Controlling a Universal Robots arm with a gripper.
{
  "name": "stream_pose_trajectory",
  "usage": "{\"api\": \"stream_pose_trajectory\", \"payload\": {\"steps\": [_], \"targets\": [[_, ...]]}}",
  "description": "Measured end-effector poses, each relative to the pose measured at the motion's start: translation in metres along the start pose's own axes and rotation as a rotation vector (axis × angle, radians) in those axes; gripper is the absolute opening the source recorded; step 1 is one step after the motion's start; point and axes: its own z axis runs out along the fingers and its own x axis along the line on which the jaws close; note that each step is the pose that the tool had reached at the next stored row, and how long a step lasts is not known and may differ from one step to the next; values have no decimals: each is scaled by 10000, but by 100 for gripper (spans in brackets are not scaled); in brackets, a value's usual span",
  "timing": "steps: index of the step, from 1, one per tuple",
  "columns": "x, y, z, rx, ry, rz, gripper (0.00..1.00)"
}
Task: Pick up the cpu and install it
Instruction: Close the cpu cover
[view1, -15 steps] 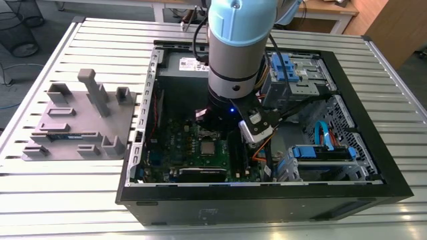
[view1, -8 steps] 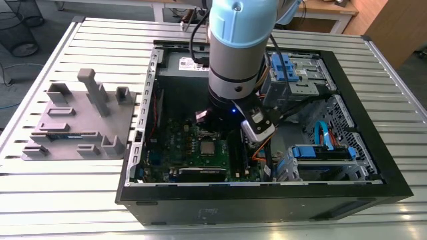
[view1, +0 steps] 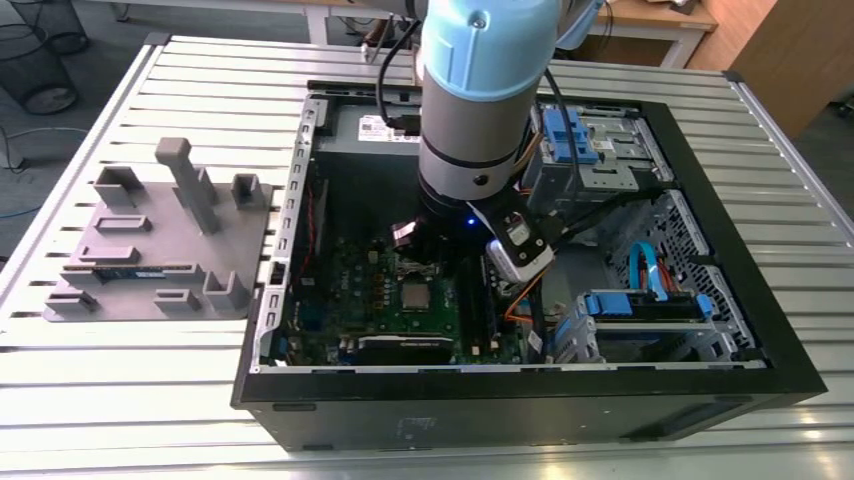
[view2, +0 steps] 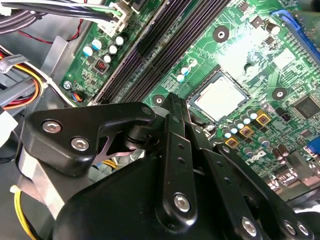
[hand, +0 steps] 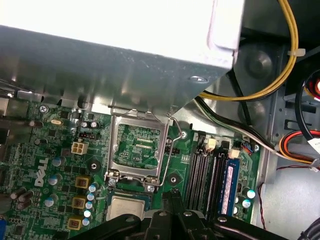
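gripper (view2: 171, 99) sitting closed, empty, tips hovering just beside cpu (view2: 220, 97) | cpu lying flat next to hinged-open socket frame (hand: 131, 175) | tip: prob. going slow, keeping tips off chip, avoiding sideways nudge

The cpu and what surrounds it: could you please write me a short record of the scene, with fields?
cpu: lies flat in its socket on the motherboard, silver top up
socket frame: swung open, next to the cpu
hand: hangs over the motherboard, close by the cpu
computer case: open, lying on a slatted metal table
gray fixture plate: on the table at the exterior view's left, outside the case
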Motion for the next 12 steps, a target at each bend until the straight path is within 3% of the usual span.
{"api": "stream_pose_trajectory", "payload": {"steps": [8,12], "targets": [[-3,5,2,-1,0,-4,11],[-20,42,10,0,0,-5,11]]}}
